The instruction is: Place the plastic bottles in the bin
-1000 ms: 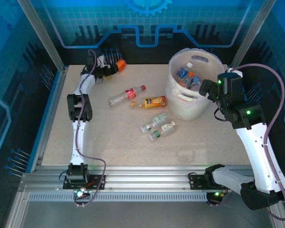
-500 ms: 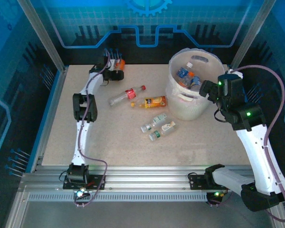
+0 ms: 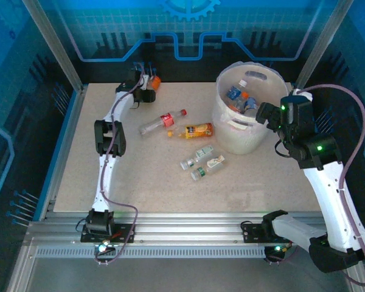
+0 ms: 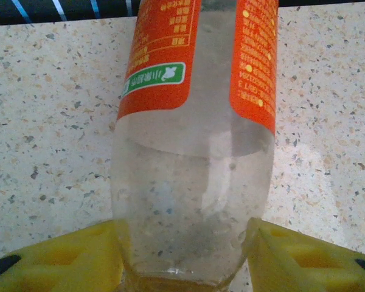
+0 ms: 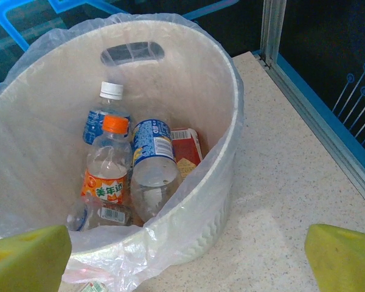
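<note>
Plastic bottles — four lie loose mid-worktop, and several are already in the bin. The change: my left fingers, wide a second ago, are closing on the base of the orange-label bottle at the far edge, left side. Both fingers are at its sides now, and the bottle lies flat on the worktop. I judge the grasp not yet made — what's left for this one is the grip, the lift and the carry across to the bin. My right fingers stayed spread wide beside the bin, holding nothing.
</note>
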`<state>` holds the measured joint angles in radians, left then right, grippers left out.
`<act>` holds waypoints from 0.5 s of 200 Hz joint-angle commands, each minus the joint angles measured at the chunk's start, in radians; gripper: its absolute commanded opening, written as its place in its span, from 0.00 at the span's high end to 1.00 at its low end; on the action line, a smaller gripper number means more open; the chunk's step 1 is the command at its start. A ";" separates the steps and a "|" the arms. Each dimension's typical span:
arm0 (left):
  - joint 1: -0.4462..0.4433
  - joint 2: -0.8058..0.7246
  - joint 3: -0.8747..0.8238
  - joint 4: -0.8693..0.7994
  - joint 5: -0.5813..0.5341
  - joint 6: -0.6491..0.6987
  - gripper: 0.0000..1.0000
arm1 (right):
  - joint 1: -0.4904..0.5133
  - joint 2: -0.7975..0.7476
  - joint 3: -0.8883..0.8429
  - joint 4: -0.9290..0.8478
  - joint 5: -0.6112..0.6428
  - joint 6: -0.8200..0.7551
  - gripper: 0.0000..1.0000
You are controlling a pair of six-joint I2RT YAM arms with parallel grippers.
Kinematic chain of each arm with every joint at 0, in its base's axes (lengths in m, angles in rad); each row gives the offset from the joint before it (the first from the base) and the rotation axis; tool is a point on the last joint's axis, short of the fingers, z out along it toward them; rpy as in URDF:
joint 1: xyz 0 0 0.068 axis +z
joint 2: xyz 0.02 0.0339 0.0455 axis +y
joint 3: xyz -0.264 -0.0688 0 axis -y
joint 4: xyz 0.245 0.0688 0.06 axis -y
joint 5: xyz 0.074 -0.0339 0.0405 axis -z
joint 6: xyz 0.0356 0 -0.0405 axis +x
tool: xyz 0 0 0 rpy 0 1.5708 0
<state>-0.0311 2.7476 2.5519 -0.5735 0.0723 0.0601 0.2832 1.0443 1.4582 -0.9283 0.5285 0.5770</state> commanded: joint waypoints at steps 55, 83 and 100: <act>-0.019 -0.015 0.032 -0.043 -0.048 0.034 0.60 | 0.014 -0.024 -0.012 0.027 0.030 0.012 0.01; -0.021 -0.043 -0.022 -0.027 -0.054 0.031 0.70 | 0.013 -0.024 -0.013 0.029 0.029 0.013 0.00; -0.022 -0.075 -0.068 -0.003 -0.052 0.018 0.77 | 0.014 -0.024 -0.017 0.029 0.026 0.014 0.00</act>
<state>-0.0441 2.7407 2.5381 -0.5678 0.0376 0.0788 0.2832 1.0359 1.4528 -0.9180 0.5426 0.5770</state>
